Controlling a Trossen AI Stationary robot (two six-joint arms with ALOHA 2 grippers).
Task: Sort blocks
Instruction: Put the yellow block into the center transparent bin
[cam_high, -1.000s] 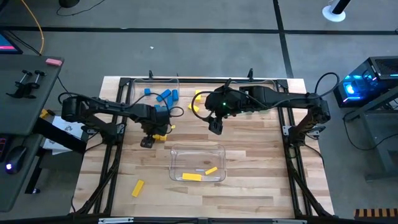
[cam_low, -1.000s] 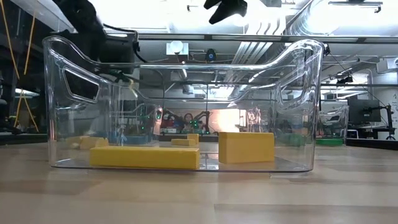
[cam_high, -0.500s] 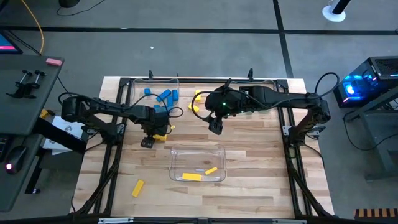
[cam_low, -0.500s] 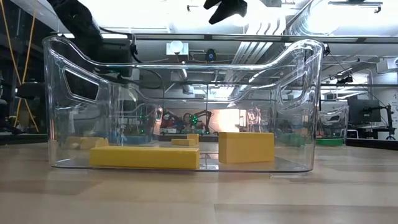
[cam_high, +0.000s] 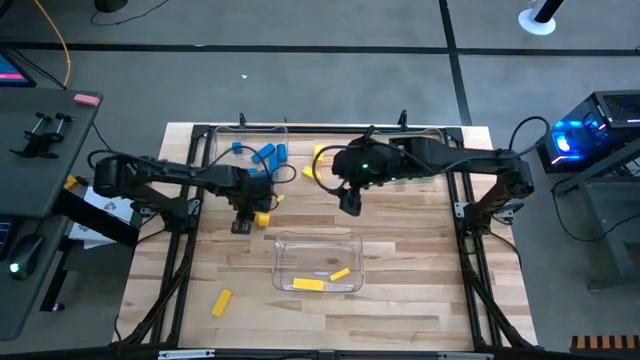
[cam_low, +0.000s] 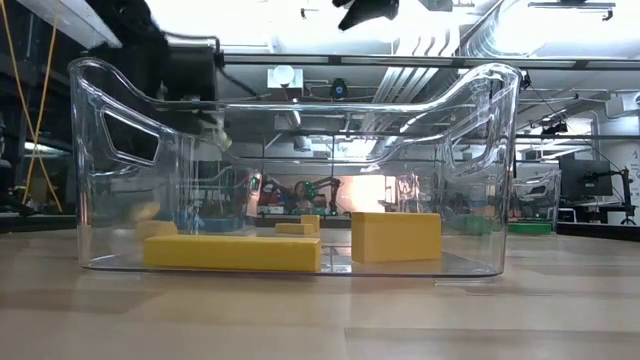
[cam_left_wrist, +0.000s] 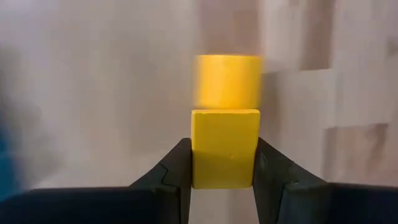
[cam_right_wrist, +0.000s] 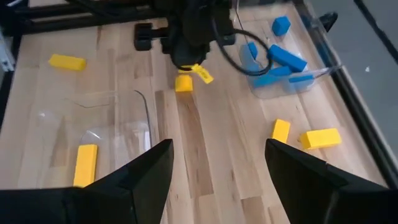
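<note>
So the left end effector has its fingers pinched on a yellow block, just above the table and a bit left of the middle; a second yellow block sits right past it; a second ago those fingers were spread wide. Near-side clear bin has two yellow blocks in it, a long bar and a chunkier one; the far clear bin holds the blue blocks. One loose yellow block lies near the front left corner; two more sit by the blue bin. Right end effector hovers mid-table, fingers wide, nothing in them; it's shifted slightly.
</note>
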